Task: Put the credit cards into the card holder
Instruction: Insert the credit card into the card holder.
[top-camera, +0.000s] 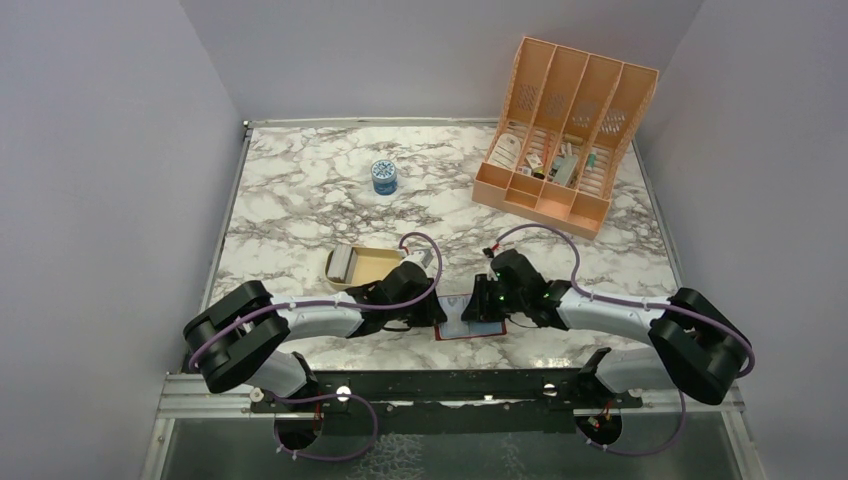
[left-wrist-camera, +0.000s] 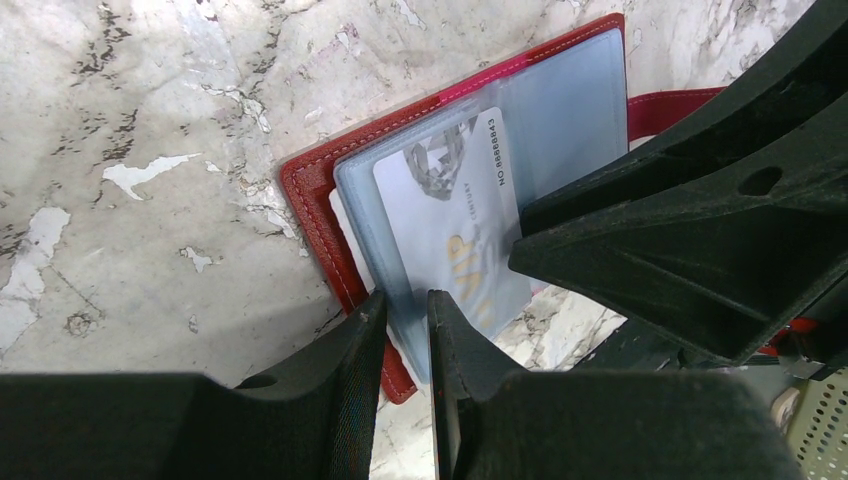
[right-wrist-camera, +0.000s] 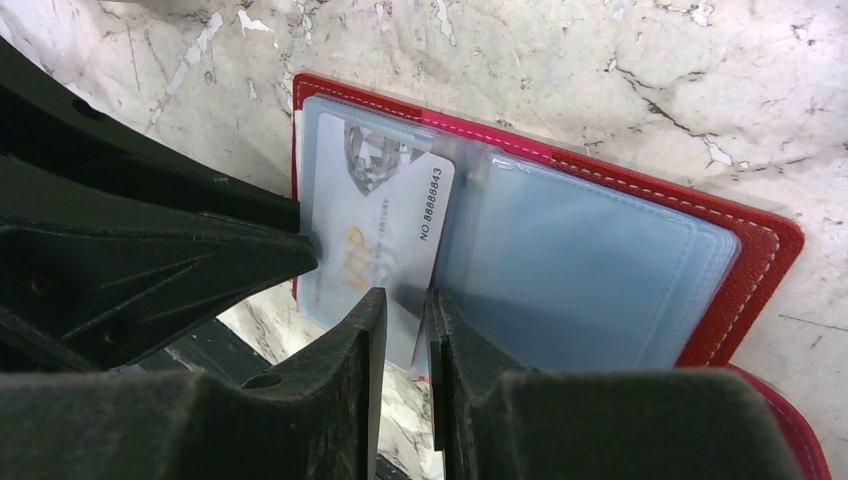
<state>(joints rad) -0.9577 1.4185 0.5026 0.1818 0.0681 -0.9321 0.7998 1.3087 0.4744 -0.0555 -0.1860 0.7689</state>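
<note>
The dark red card holder lies open on the marble near the front edge, its pale blue pockets up. It also shows in the left wrist view and the right wrist view. A silver-white "VIP" credit card sits partly inside a left-hand pocket, seen too in the left wrist view. My left gripper is part open over the edge of a pale blue pocket sleeve. My right gripper is part open over the card's edge. A greyish stack of cards lies in the tan tray.
The shallow tan tray stands just behind the left gripper. A large peach slotted organizer is at the back right. A small blue jar stands at the back centre. The two grippers nearly touch over the holder.
</note>
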